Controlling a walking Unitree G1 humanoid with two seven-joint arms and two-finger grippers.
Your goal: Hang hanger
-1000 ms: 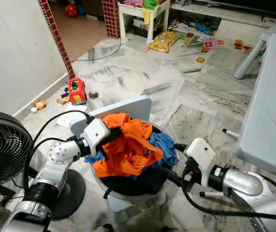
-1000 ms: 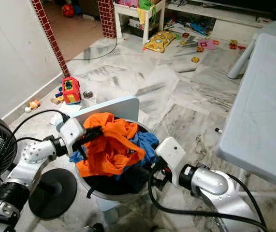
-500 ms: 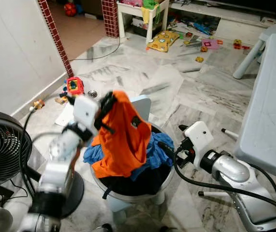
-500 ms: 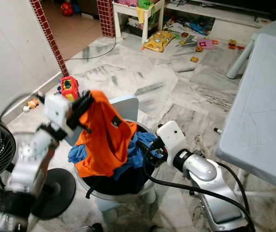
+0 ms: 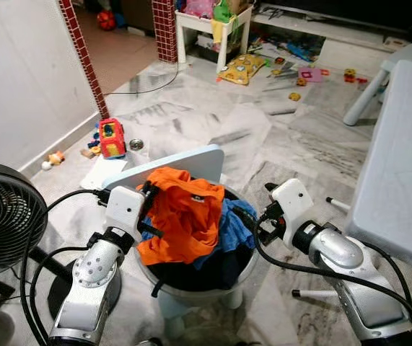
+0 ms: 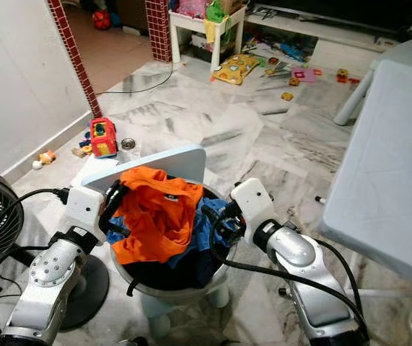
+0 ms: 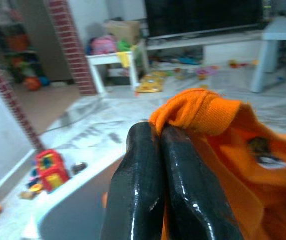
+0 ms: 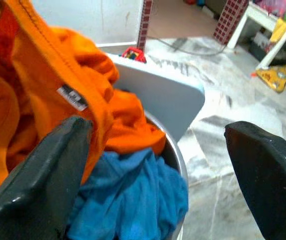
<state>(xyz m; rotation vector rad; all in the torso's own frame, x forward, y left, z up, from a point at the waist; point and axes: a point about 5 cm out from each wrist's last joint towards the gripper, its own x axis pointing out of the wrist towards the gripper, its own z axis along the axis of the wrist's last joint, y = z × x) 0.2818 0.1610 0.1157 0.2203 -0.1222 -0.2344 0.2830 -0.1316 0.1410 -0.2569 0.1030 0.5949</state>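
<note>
— What is your left gripper (image 7: pixel 155 150) doing?

— Its fingers are pinched together on a fold of the orange shirt (image 5: pixel 184 220), at the far-left rim of the laundry basket (image 5: pixel 191 294); that grip on the edge looks meant to lift the shirt clear of the pile.

— And beneath it?

— A blue garment (image 8: pixel 132 200) and dark clothes, heaped against a pale board (image 5: pixel 184 162) behind the basket.

— Your right gripper (image 8: pixel 158 165)?

— Spread wide at the basket's right side, holding nothing — likely ready to take the shirt's other edge.

— Where is the hanger?

— You will find none here; I cannot tell where it is.
</note>
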